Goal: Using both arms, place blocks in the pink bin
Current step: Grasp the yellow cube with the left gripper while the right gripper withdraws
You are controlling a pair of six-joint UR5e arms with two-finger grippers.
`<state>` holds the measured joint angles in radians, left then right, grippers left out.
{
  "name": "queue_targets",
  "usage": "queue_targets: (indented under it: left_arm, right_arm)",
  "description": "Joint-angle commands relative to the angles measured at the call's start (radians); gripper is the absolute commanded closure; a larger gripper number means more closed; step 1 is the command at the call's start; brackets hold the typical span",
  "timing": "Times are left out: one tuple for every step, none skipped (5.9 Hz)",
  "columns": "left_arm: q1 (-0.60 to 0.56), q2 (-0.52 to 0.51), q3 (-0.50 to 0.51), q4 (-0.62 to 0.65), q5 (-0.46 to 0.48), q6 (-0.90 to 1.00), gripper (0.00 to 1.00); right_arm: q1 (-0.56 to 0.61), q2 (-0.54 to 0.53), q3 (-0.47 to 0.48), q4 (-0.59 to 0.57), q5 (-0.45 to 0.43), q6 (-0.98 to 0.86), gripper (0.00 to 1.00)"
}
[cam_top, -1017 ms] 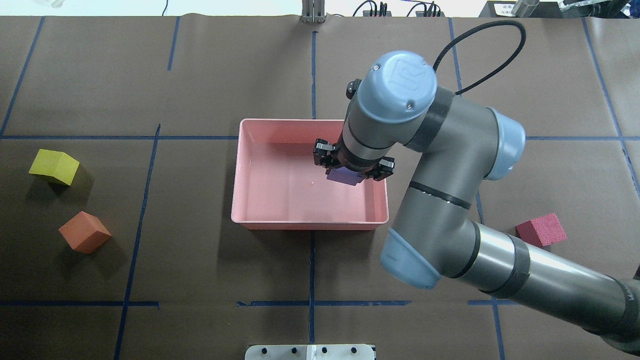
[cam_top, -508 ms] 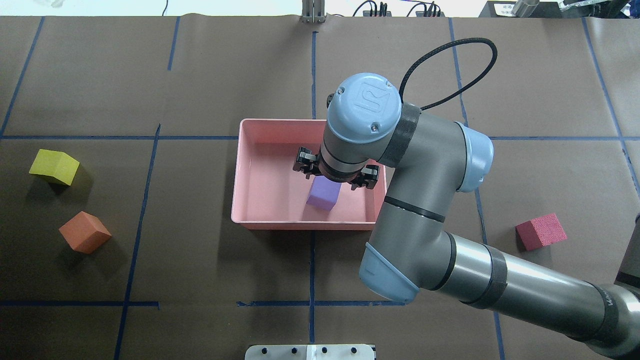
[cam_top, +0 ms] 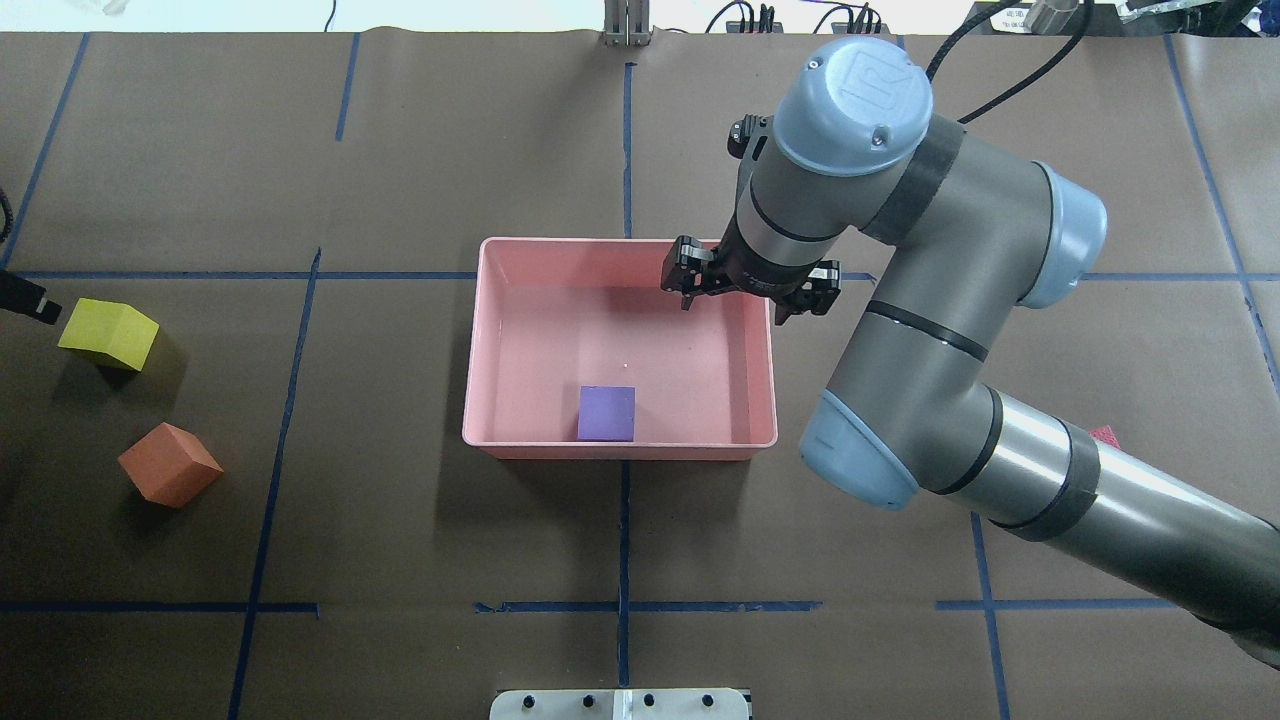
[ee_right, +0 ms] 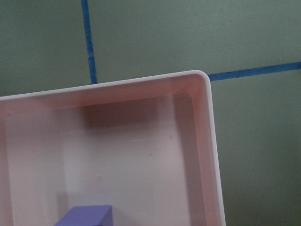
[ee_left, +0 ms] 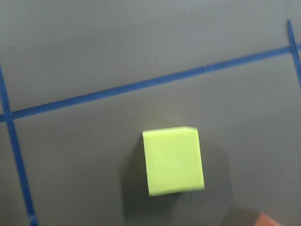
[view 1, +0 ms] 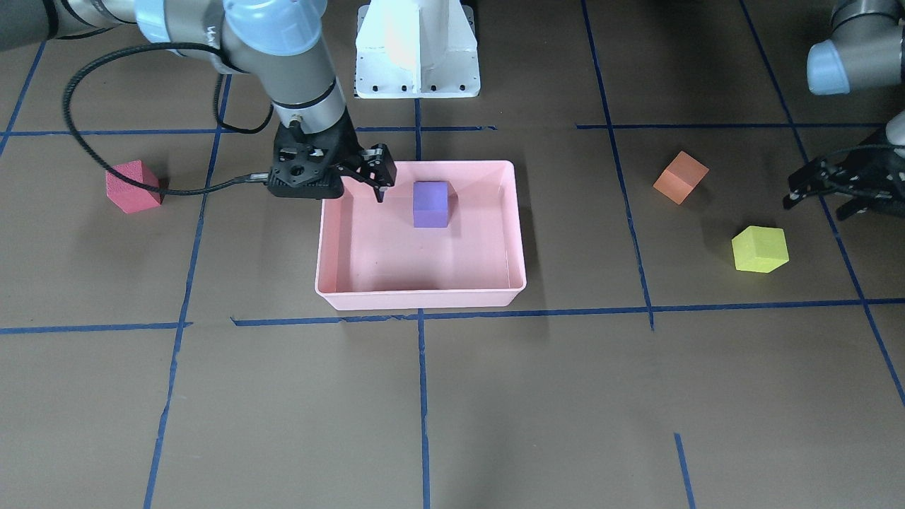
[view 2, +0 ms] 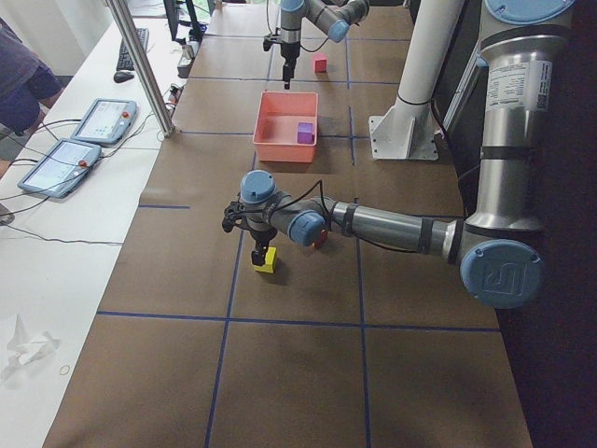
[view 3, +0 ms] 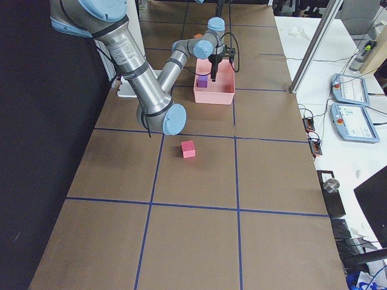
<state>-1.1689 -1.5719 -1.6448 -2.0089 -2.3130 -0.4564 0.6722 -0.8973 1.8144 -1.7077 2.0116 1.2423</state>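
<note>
**Fingers (view 1: 797, 185) apart on left gripper (view 1: 819, 201) and right gripper (cam_top: 748, 290), purple block (cam_top: 607, 413) down in pink bin (cam_top: 478, 340)**

Far left of the overhead view: only a black tip of the left gripper at the edge, just beside the yellow block (cam_top: 108, 333). Spread, empty fingers plain only from the front-facing camera. From the left-end camera, gripper still well above the yellow block, not touching it. Left wrist camera: yellow block on brown paper, whole top face in sight, an orange corner at the lower right edge. Orange block (cam_top: 170, 464) near the yellow one, not touching.

Centre: pink bin on the table (cam_top: 400, 560), purple block flat on its floor, close to the wall nearest the robot, about midway along. Right wrist camera: one rounded bin corner and just the top of the purple block at the bottom edge.

Right of centre: right gripper raised over the bin's right side, fingers (cam_top: 686, 280) wide apart, holding nothing, clear of the purple block.

Further right: red block (view 1: 132, 186) on the table, well apart from the bin. Almost wholly hidden under the right arm (cam_top: 1050, 490) from overhead, plain from the front and from the right-end camera.
</note>
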Motion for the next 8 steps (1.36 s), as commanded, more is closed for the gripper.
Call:
queue_targets:
  left_arm:
    - [0.053,-0.029,0.075,-0.091,0.040,-0.082,0.00]
    - [0.090,-0.034,0.086,-0.091,0.047,-0.123,0.00]
    - [0.107,-0.052,0.120,-0.093,0.073,-0.129,0.00]
    - [0.132,-0.066,0.147,-0.093,0.107,-0.143,0.00]
    - [0.143,-0.069,0.157,-0.093,0.110,-0.146,0.00]
    - [0.149,-0.069,0.157,-0.093,0.110,-0.146,0.17]
    - [0.150,-0.071,0.157,-0.093,0.110,-0.143,0.39]
    - [0.150,-0.082,0.148,-0.091,0.110,-0.146,0.52]
  right_arm:
    - [0.009,-0.020,0.011,0.000,0.006,-0.014,0.00]
    - [0.009,-0.029,0.017,0.000,0.004,-0.014,0.00]
    - [0.009,-0.035,0.019,0.002,0.003,-0.014,0.00]
    - [0.007,-0.046,0.019,0.005,-0.002,-0.014,0.00]
    - [0.007,-0.048,0.019,0.007,-0.004,-0.015,0.00]
    - [0.007,-0.049,0.019,0.007,-0.004,-0.015,0.00]
    - [0.007,-0.051,0.019,0.007,-0.007,-0.015,0.00]
    - [0.007,-0.054,0.019,0.007,-0.005,-0.024,0.00]
